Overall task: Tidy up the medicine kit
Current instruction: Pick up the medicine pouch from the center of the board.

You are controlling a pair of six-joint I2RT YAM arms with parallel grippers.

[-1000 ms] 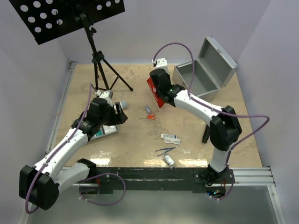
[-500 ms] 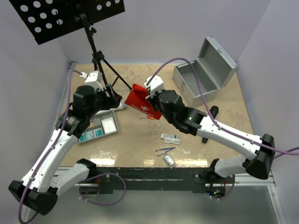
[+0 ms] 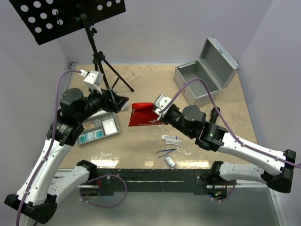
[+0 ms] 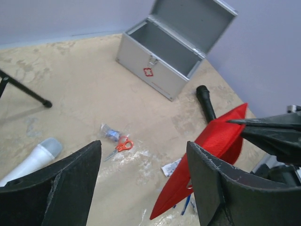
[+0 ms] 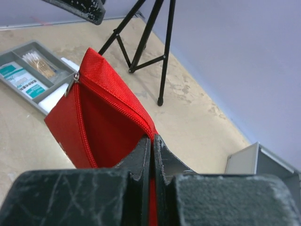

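Right end effector first: the fingers are pressed together on one corner of the red pouch, and in the right wrist view I can see them pinching the fabric right at the zip seam. The pouch hangs clear of the surface, roughly mid-table, with its zip pull at the corner away from my grip. Whether the zip is open, I cannot tell.

Over to my left end effector: its fingers stand well apart with nothing between them. It hovers above the surface just left of the pouch, facing it. The left wrist view shows the pouch edge-on by the right-hand finger.

The silver metal case sits at the far right with its lid swung up, a red cross on its front wall. The grey divided tray lies on the left, near my left arm, holding teal packets and a white pad.

Loose on the surface are orange-handled scissors with a small wrapped roll just beside them, and a white cylinder further left. Nearer the bases lie white sachets, blue tweezers and a small bottle. A black cylinder lies near the case. The black tripod stand rises at the far left.
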